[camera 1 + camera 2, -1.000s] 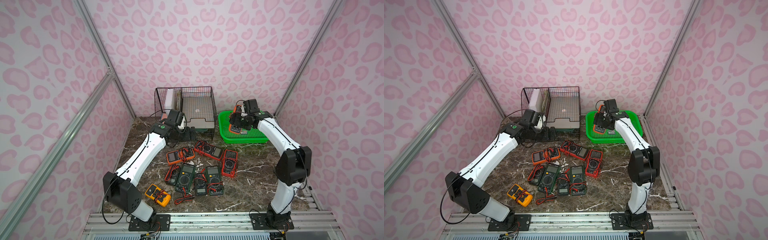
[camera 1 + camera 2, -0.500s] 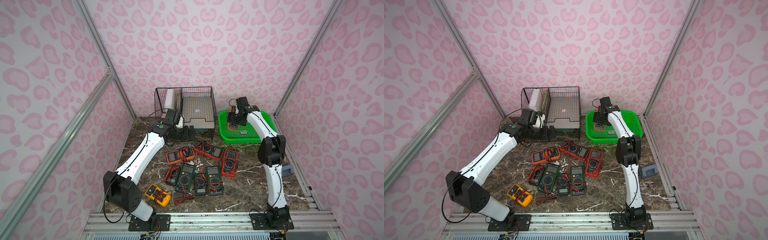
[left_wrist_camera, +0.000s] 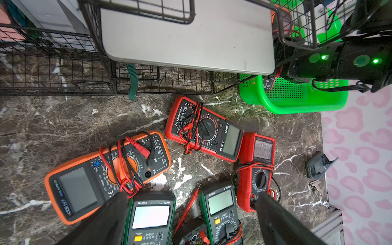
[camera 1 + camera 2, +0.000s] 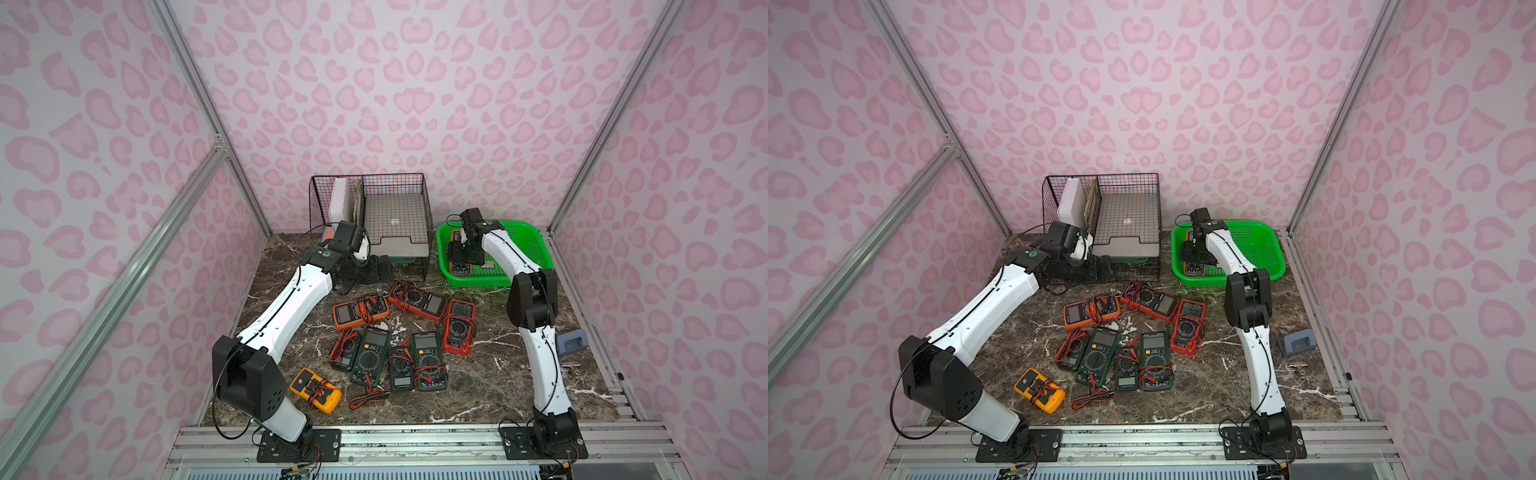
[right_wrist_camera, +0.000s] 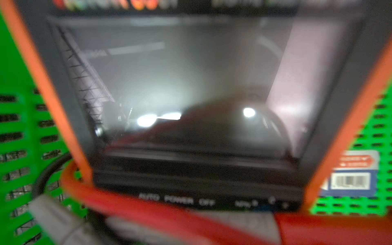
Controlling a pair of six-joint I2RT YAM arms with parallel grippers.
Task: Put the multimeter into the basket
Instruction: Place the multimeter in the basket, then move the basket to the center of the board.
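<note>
**A:** Where is the multimeter sitting?

**B:** The orange multimeter is showing inside the green basket, against its left wall and toward its near left corner. The basket is sitting in the far right corner of the worktop.

**A:** Is the right gripper holding it?

**B:** The right gripper is pointing down directly over it, inside the basket. I cannot tell how wide its jaws are standing, or whether they are gripping the casing, because the arm is hiding them in both top views. The right wrist view is showing only the multimeter, close up and blurred. A red lead is crossing it, and green mesh is showing on either side.

**A:** And the left one?

**B:** The left gripper is hanging wide open and gripping nothing, just in front of the black wire rack at the far edge. Its two dark fingers are framing the heap of other meters lying in the middle of the worktop, apart from the basket.

**A:** Anything else lying about?

**B:** A yellow meter is lying alone toward the near left corner. A small grey object is sitting by the right edge.
</note>
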